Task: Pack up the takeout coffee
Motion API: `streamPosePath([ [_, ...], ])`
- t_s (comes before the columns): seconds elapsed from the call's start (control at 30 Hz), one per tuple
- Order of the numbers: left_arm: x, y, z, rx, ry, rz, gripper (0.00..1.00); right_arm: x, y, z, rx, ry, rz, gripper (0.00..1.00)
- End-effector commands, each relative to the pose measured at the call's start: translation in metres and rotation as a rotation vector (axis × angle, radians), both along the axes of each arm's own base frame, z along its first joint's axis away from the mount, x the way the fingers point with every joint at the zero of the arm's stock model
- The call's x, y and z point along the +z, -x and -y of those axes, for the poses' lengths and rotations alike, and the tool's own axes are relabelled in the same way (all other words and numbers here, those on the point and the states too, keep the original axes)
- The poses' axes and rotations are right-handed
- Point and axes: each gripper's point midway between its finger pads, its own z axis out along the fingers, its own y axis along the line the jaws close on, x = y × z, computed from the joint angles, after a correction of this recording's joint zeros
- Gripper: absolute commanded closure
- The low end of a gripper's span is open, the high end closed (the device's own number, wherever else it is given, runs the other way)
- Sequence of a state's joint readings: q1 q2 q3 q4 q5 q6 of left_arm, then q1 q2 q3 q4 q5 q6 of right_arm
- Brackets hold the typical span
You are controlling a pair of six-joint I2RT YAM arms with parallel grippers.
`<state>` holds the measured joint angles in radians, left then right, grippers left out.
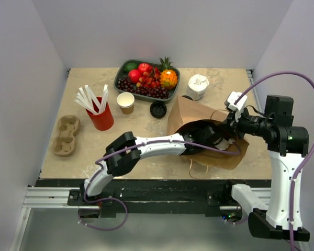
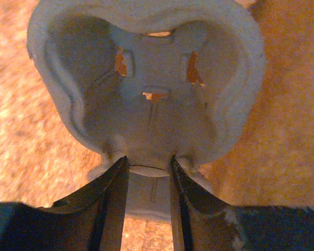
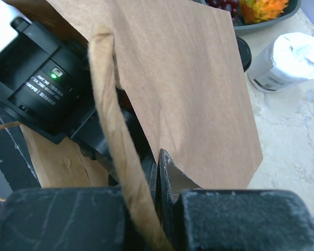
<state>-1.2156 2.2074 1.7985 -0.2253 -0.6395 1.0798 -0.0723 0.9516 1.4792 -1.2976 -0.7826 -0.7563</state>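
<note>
The brown paper bag (image 1: 194, 114) lies on its side at right, mouth toward the arms. My left arm reaches deep into it, so the left gripper is hidden in the top view. In the left wrist view the left gripper (image 2: 149, 162) is shut on the edge of a grey pulp cup carrier (image 2: 146, 99) inside the bag. My right gripper (image 1: 231, 124) is shut on the bag's upper rim (image 3: 199, 94), with a twisted paper handle (image 3: 112, 120) across it. No lidded brown cup shows clearly. A black round rim (image 1: 187, 98) peeks out behind the bag (image 3: 244, 52).
A lidless brown cup (image 1: 125, 102), a loose black lid (image 1: 158, 109), a red cup with white straws (image 1: 100, 114) and a second pulp carrier (image 1: 65, 135) stand left of the bag. A fruit tray (image 1: 126, 87) and a white roll (image 1: 197, 86) are at the back.
</note>
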Motion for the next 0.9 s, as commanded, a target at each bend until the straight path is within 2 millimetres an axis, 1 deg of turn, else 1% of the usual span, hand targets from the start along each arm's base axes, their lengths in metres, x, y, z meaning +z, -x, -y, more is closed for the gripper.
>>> streamPosePath([
  [0.0,0.073,-0.012,-0.004,0.034,0.187,0.054,1.0,0.0,0.012,0.007,-0.083,0.001,-0.089,1.0],
  [0.07,0.073,-0.013,-0.008,0.036,0.14,0.083,1.0,0.003,0.008,0.009,-0.11,0.002,-0.084,1.0],
  [0.1,0.074,-0.018,-0.015,0.065,0.125,0.111,1.0,0.005,0.008,0.009,-0.122,-0.006,-0.092,1.0],
  [0.13,0.079,-0.022,-0.019,0.059,0.089,0.156,1.0,0.009,0.007,0.009,-0.128,-0.012,-0.087,1.0],
  [0.17,0.075,-0.025,-0.022,0.064,0.079,0.193,1.0,0.011,0.008,0.008,-0.131,-0.022,-0.09,1.0],
  [0.2,0.081,-0.029,-0.027,0.069,0.031,0.247,1.0,0.016,0.01,0.007,-0.128,-0.032,-0.086,1.0],
  [0.23,0.078,-0.03,-0.027,0.069,0.009,0.261,1.0,0.017,0.009,0.005,-0.12,-0.04,-0.099,1.0],
  [0.37,0.092,-0.031,-0.021,0.049,0.019,0.308,1.0,0.023,0.01,0.0,-0.106,-0.07,-0.109,1.0],
  [0.47,0.095,-0.032,-0.02,0.041,-0.014,0.345,1.0,0.023,0.011,-0.003,-0.102,-0.088,-0.125,1.0],
  [0.5,0.096,-0.032,-0.021,0.043,-0.048,0.366,1.0,0.023,0.011,-0.004,-0.104,-0.1,-0.135,1.0],
  [0.53,0.093,-0.032,-0.023,0.044,-0.066,0.374,1.0,0.024,0.011,-0.004,-0.108,-0.106,-0.14,1.0],
  [0.6,0.095,-0.033,-0.026,0.046,-0.092,0.391,1.0,0.023,0.011,-0.005,-0.119,-0.116,-0.158,1.0],
  [0.7,0.092,-0.031,-0.03,0.047,-0.106,0.391,1.0,0.022,0.008,-0.001,-0.156,-0.112,-0.156,1.0],
  [0.8,0.082,-0.03,-0.032,0.046,-0.121,0.367,1.0,0.024,0.004,0.002,-0.186,-0.114,-0.15,1.0],
  [0.83,0.074,-0.03,-0.033,0.042,-0.148,0.345,1.0,0.026,0.004,0.002,-0.188,-0.117,-0.145,1.0],
  [0.87,0.071,-0.03,-0.035,0.054,-0.142,0.338,1.0,0.029,0.003,0.001,-0.187,-0.122,-0.144,1.0],
])
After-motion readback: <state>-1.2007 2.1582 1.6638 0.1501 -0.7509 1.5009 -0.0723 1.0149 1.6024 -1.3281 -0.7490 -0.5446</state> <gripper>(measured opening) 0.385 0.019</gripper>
